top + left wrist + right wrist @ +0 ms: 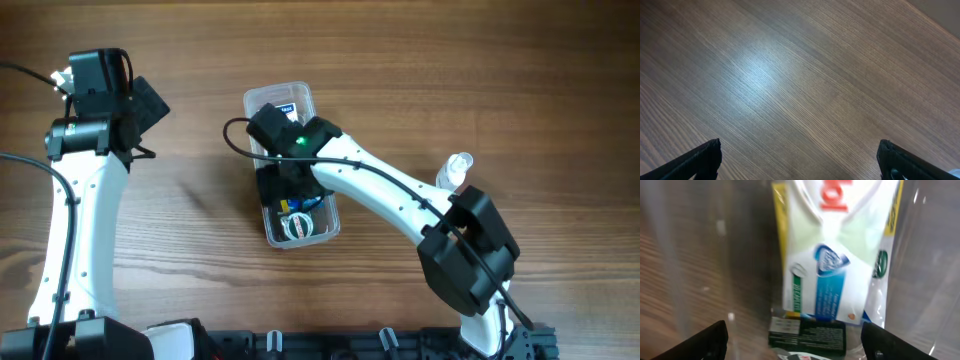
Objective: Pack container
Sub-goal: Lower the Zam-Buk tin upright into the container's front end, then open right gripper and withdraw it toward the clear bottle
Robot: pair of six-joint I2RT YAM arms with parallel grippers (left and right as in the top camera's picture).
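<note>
Right claw (792, 336) spread, low in the mid-frame tub (303, 243) over the white packet (832, 255), seemingly empty; lift straight up, clear of the walls. Left claw (799, 148) is spread too.

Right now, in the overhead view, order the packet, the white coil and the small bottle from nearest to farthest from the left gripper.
1. Packet, far end of the container.
2. White coil, its near end.
3. Small bottle, far to the right.

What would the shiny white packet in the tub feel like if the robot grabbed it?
Probably floppy: the packet looks like thin film and is creased near its top. Its glossy skin might slip in a grip. It seems light, lying flat in the container.
</note>
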